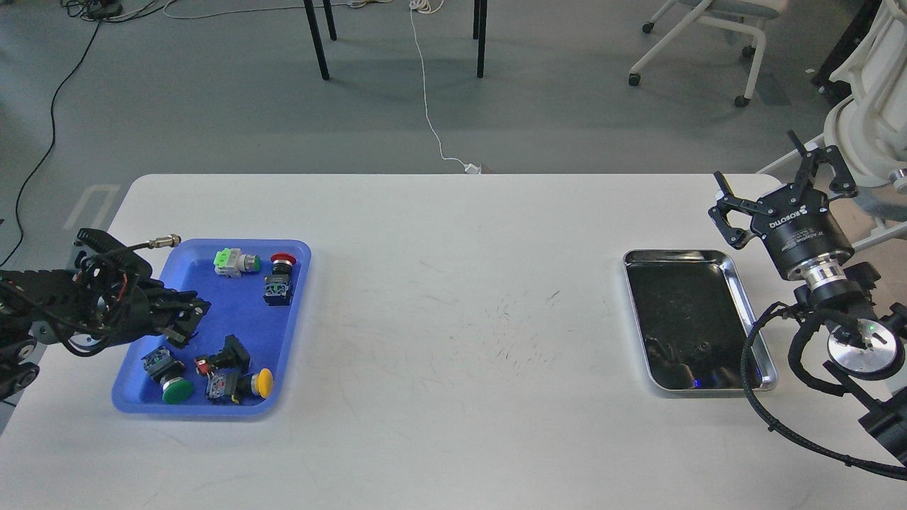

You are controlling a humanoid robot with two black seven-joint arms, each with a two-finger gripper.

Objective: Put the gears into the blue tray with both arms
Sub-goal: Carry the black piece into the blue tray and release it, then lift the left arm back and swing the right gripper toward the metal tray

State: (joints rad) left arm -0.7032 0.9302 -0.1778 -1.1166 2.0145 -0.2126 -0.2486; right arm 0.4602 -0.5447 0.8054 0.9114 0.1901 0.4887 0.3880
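The blue tray [202,276] lies at the table's left and holds several coloured-cap push-button switches [237,262]. My left gripper [186,319] hovers over the tray's left side. Its fingers form one dark cluster, so I cannot tell whether it is open, shut or holding something. My right gripper [769,177] is raised at the table's far right edge, behind the steel tray, open and empty. I can make out no gears for certain. A tiny dark round spot [703,346] lies near the front of the steel tray, too small to identify.
The shiny steel tray [677,253] with a dark bottom sits at the right, just left of my right arm. In the blue tray, switches with red [282,261], yellow [263,382] and green [176,390] caps lie scattered. Chairs stand on the floor behind the table.
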